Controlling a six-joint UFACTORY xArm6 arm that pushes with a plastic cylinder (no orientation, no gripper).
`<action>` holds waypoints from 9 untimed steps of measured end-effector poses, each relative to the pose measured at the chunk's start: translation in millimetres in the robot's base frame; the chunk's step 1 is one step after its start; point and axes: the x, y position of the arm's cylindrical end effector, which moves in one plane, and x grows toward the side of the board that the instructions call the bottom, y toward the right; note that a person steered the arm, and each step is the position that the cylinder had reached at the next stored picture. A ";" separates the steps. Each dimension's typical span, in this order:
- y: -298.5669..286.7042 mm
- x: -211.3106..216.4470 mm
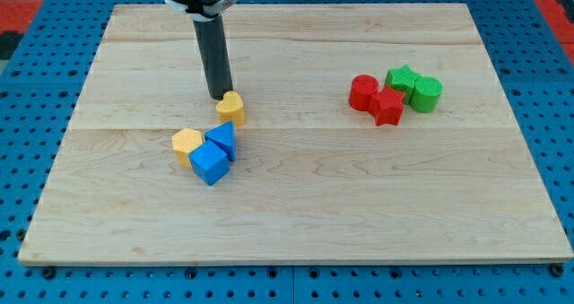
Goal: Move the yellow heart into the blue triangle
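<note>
Tip: the rod's tip (218, 98) stood on the wooden board (296, 214), just above and left of the yellow heart (231, 108) in the view, touching it or nearly so.
Grip state: the arm carried no fingers, only the straight rod, so nothing was clenched or grasped.
Yellow heart: lay apart from the blue triangle (222, 140), toward the view's top.
Blue triangle: touched a blue cube (210, 164) below it and a yellow hexagon (186, 144) at its left.
Right cluster: a red cylinder (362, 92), red star (387, 106), green star (403, 80) and green cylinder (426, 93) sat bunched together, well apart from the tip.
</note>
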 end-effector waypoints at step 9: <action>6.6 23.5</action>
